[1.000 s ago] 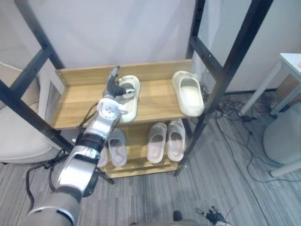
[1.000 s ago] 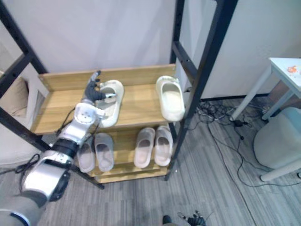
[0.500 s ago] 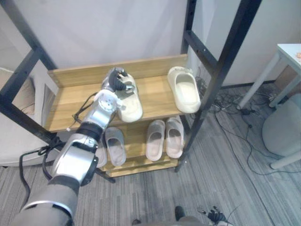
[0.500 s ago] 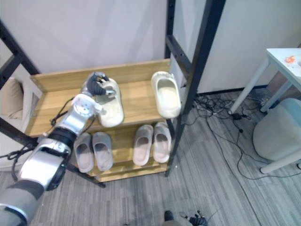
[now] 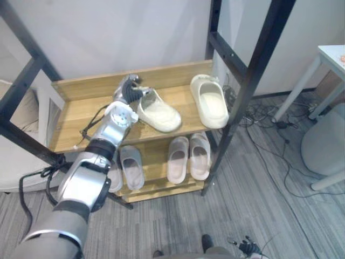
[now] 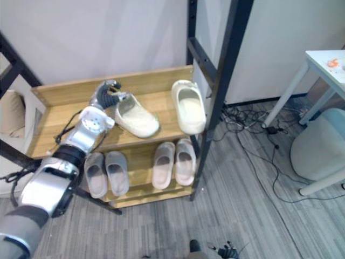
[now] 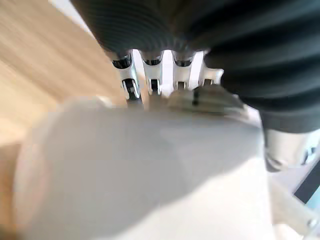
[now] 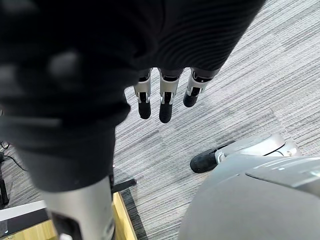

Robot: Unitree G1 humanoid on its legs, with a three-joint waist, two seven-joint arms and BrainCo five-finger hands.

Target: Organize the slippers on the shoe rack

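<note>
On the top shelf [image 5: 81, 116] of the shoe rack, the left robot hand [image 5: 129, 93] holds one end of the cream slipper [image 5: 160, 111].

Left arm: enters from 7 o'clock and reaches toward 1 o'clock. The wrist is over the front half of the shelf, and the dark back of the hand faces up.

Left wrist view: the fingers [image 7: 152, 82] hook over the slipper's rim and curl round it. Thumb partly in view at the right, beside the slipper.

Cream slipper: lies slantwise across the middle of the shelf. The gripped end points to 10 o'clock and the free end to 4 o'clock. Cannot tell whether the gripped end is lifted off the wood.

Second cream slipper [image 5: 209, 101]: at 3 o'clock of the first and apart from it, near the right end of the shelf. It lies front to back with the opening up.

Lower shelf [image 5: 161, 192]: two grey slippers [image 5: 131, 166] side by side at 7 o'clock of the held slipper. Two pale slippers [image 5: 178, 160] side by side at 5 o'clock. Each pair lies front to back.

Right robot hand [image 8: 165, 102]: in its wrist view it hangs above the grey striped floor [image 8: 240, 75]. Fingers straight, pointing down, loosely spread, nothing in them.
</note>
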